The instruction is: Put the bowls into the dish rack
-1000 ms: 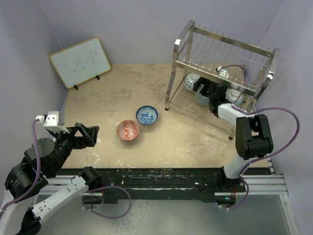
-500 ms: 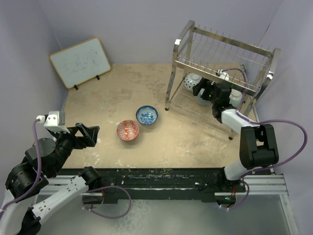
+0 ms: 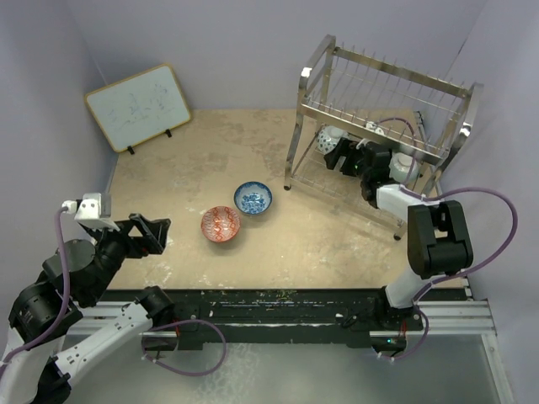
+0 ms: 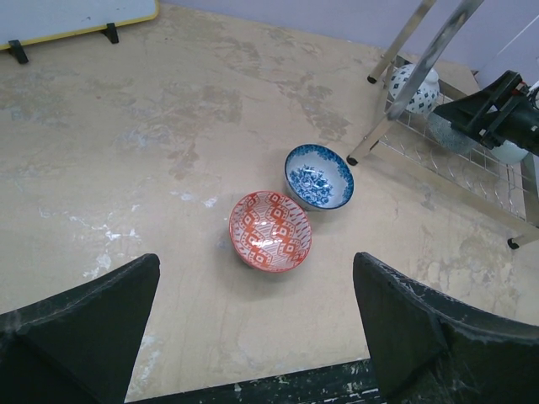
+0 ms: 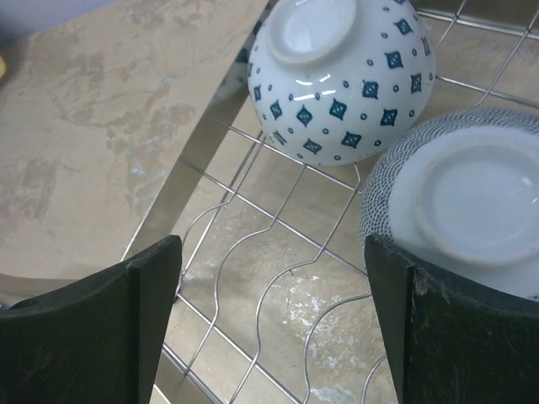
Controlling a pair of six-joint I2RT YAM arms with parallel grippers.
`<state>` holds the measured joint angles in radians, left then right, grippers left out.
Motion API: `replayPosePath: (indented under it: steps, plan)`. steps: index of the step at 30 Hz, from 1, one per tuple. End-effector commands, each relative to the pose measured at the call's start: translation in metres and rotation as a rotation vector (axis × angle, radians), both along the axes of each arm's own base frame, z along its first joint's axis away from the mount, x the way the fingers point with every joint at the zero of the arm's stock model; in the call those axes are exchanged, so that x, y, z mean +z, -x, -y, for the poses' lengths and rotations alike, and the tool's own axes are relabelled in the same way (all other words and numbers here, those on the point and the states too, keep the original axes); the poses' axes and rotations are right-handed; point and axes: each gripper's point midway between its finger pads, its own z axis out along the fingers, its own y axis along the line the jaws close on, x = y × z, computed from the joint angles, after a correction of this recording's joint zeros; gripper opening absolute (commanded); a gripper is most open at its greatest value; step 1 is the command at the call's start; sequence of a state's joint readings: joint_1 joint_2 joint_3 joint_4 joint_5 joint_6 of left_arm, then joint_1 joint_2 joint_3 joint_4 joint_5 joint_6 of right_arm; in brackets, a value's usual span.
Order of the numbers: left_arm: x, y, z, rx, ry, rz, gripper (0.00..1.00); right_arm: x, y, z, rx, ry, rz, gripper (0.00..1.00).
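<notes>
A red-orange bowl [image 3: 221, 224] [image 4: 270, 231] and a blue-and-white bowl [image 3: 253, 198] [image 4: 318, 175] sit upright on the table. The silver dish rack [image 3: 294, 143] [image 4: 396, 109] stands at the far right. On its lower tier [image 5: 278, 210] lie a white bowl with blue diamonds [image 5: 341, 76] [image 3: 328, 137] and a dotted grey-white bowl [image 5: 459, 198], both bottom up. My right gripper [image 3: 347, 156] [image 5: 274, 278] is inside that tier, open over bare wire beside the dotted bowl. At the near left, my left gripper [image 3: 152, 231] [image 4: 257, 311] hangs open, short of the red-orange bowl.
A framed whiteboard [image 3: 137, 106] leans against the far-left wall. Another pale bowl [image 3: 404, 166] rests in the rack's lower tier to the right of my right gripper. The rack's upper tier [image 3: 383, 114] hangs over the right wrist.
My right gripper has shifted slightly back and left inside the lower tier, still open. The left arm and the two bowls on the table have not moved.
</notes>
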<state>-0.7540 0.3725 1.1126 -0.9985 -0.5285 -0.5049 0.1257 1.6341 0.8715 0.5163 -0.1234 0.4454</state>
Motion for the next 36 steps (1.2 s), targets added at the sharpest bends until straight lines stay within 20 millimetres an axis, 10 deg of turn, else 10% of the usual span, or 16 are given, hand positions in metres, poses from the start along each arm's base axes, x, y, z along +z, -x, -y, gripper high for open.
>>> replayPosePath:
  steps: [1,11,22,30,36]
  plan:
    - [0.005,0.002,-0.003,0.010,0.029,0.017,0.99,0.016,-0.016,0.007,-0.048,0.012,0.041,0.91]
    - [0.004,0.000,-0.002,0.014,0.022,0.011,0.99,0.006,-0.044,0.036,-0.137,0.165,0.065,0.92]
    - [0.006,-0.002,-0.003,0.023,0.011,0.015,0.99,0.041,-0.077,0.034,-0.127,0.157,0.144,0.93]
    - [0.004,-0.004,0.000,0.020,0.008,0.006,0.99,0.058,-0.040,0.007,0.013,0.057,0.159,0.92]
    - [0.003,-0.005,0.003,0.010,0.007,0.005,0.99,0.031,-0.009,0.014,-0.028,0.034,0.068,0.93]
